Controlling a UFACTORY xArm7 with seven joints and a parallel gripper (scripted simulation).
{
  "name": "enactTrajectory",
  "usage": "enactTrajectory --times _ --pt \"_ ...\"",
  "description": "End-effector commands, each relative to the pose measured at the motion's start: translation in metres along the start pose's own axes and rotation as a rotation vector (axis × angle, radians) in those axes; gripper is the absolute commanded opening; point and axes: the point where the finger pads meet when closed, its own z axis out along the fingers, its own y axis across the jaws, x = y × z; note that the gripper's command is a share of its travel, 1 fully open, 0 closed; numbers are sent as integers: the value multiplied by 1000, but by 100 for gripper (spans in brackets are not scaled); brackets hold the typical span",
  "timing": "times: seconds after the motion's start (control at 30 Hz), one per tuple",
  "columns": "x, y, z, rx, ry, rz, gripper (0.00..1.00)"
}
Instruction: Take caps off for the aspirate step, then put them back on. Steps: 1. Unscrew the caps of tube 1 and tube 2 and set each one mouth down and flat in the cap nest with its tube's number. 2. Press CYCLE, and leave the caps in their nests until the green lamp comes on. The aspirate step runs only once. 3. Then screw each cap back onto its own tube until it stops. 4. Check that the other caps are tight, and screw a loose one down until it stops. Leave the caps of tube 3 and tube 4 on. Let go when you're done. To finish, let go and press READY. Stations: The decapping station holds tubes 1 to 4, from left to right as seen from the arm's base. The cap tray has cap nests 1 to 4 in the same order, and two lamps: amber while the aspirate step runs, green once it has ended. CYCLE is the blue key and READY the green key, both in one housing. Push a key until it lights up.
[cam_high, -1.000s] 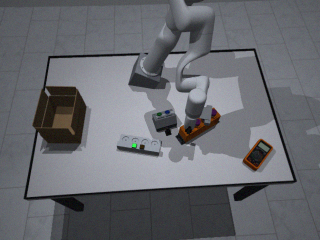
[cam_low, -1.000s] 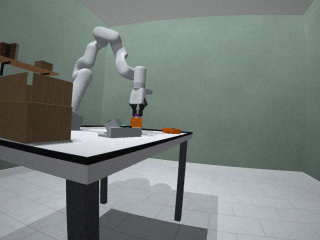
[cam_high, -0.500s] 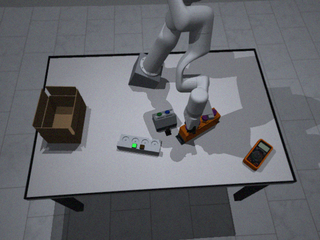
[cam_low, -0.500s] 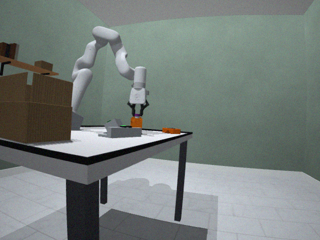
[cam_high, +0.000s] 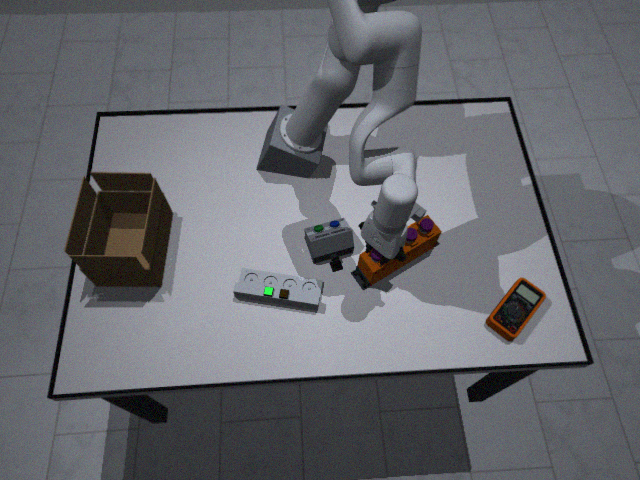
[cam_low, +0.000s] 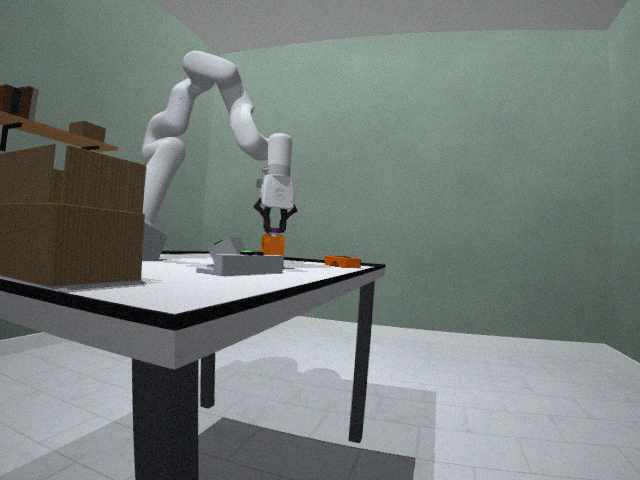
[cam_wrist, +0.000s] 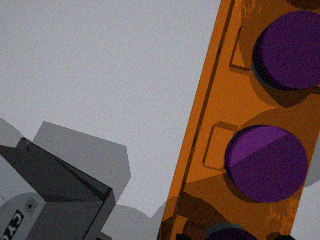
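Surroundings: key housing (cam_high: 329, 239) just beside decapping station (cam_high: 408, 253); multimeter (cam_high: 515, 308) well apart.
Box: cardboard box (cam_high: 119, 227), only its bare inside shows.
Cap tray: cap tray (cam_high: 278, 289), green lamp (cam_high: 268, 290) lit.
Gripper: gripper (cam_low: 275, 225) part open around a purple cap (cam_low: 274, 230), grip loosened.

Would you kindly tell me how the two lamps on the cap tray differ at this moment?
The green lamp glows brightly, while the amber lamp is dark, a dull brown. In the top view the green lamp sits left of the amber lamp. Both are small squares, side by side on the grey cap tray.
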Motion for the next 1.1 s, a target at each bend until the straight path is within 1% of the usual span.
enactTrajectory --times 0.0,0.17,0.5,0.53,1.0,1.07 --pt "-1 1 -1 -19 37 -276 46" --pt "-1 1 -1 -23 36 -498 46" --pt "-1 1 -1 -24 37 -507 46" --pt "-1 1 -1 -24 37 -507 0" --pt "-1 1 -1 -24 37 -507 0" --pt "-1 1 -1 -22 38 -407 0"
